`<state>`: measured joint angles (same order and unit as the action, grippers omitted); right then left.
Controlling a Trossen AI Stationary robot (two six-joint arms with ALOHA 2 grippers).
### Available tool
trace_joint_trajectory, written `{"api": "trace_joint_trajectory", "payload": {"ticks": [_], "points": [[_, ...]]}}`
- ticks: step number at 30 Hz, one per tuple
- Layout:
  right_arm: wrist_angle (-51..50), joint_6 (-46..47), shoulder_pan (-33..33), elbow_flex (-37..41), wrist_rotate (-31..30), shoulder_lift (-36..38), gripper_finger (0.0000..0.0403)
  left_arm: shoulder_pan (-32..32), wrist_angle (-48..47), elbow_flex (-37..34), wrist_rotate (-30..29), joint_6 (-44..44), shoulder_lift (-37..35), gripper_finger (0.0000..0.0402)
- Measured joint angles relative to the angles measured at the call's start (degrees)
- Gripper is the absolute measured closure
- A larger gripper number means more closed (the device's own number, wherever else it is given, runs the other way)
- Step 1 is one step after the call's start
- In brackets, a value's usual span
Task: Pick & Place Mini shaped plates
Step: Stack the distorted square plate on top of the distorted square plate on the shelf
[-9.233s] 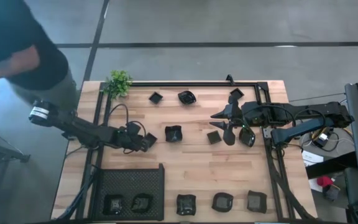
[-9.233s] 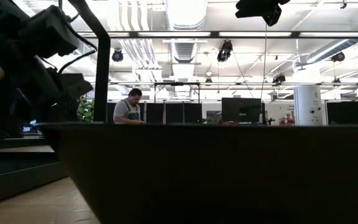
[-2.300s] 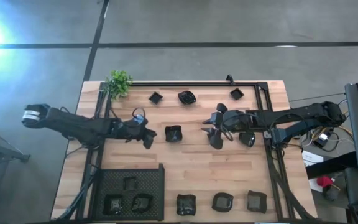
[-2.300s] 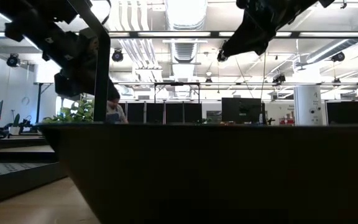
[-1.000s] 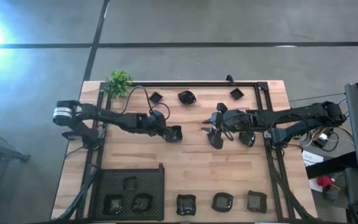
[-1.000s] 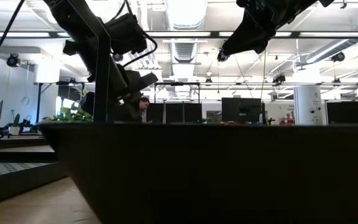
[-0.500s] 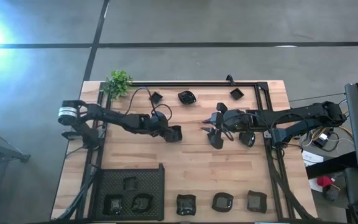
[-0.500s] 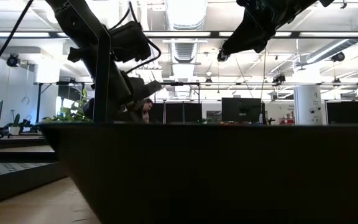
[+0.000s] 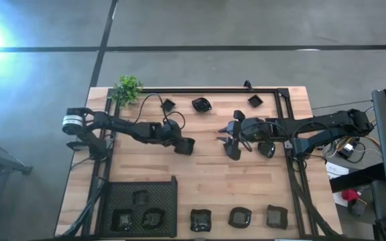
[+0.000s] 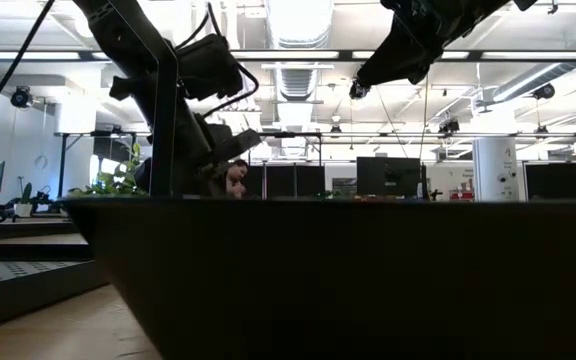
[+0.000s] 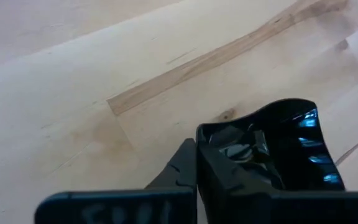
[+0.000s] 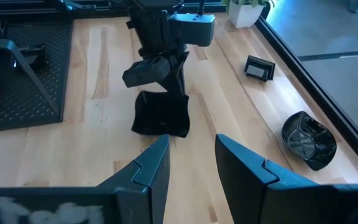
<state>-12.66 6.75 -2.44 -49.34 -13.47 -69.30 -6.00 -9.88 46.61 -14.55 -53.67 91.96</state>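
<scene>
The left gripper (image 9: 181,143) is right down on the square black plate (image 9: 185,146) at the middle of the wooden table (image 9: 206,184), one finger (image 11: 180,169) against its wall; it has clamped. It wants a firm pinch on that thin rim, then a straight lift, because the glossy ribbed surface looks slippery. The right gripper (image 12: 191,163) hovers nearby, jaws apart and empty. Three plates already sit in the mesh tray (image 9: 141,194).
</scene>
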Motion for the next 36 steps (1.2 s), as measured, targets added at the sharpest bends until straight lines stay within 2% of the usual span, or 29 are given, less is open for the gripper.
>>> {"api": "trace_joint_trajectory", "payload": {"ticks": [7, 12, 16, 22, 30, 33, 36], "points": [[-0.05, 0.34, 0.0, 0.0, -0.01, 0.35, 0.028, 0.0, -1.07, 0.43, -2.65, 1.54, -3.31, 0.0401], [-0.08, 0.57, 0.0, 0.0, -0.02, 0.47, 0.028, 0.07, -5.52, 0.63, -6.47, 2.21, -10.09, 0.0401], [-0.34, 1.65, 0.0, 0.0, -0.02, 0.56, 0.028, 0.93, -12.33, 0.45, -10.24, 1.43, -17.56, 0.0401], [-0.38, 1.85, 0.0, 0.0, -0.02, 0.57, 0.028, 5.45, -24.23, 0.25, -16.12, -5.7, -27.22, 0.0401], [-0.23, 2.13, 0.0, 0.0, -0.02, 0.57, 0.028, 13.89, -34.84, 0.15, -16.83, -16.84, -33.52, 0.0401], [-0.25, 2.58, 0.0, 0.0, -0.02, 0.58, 0.028, 17.26, -38.32, 0.29, -15.41, -19.47, -34.41, 0.0401], [-0.29, 2.78, 0.0, 0.0, -0.02, 0.57, 0.028, 20.8, -41.07, 0.93, -11.59, -19.56, -34.79, 0.0401]]}}
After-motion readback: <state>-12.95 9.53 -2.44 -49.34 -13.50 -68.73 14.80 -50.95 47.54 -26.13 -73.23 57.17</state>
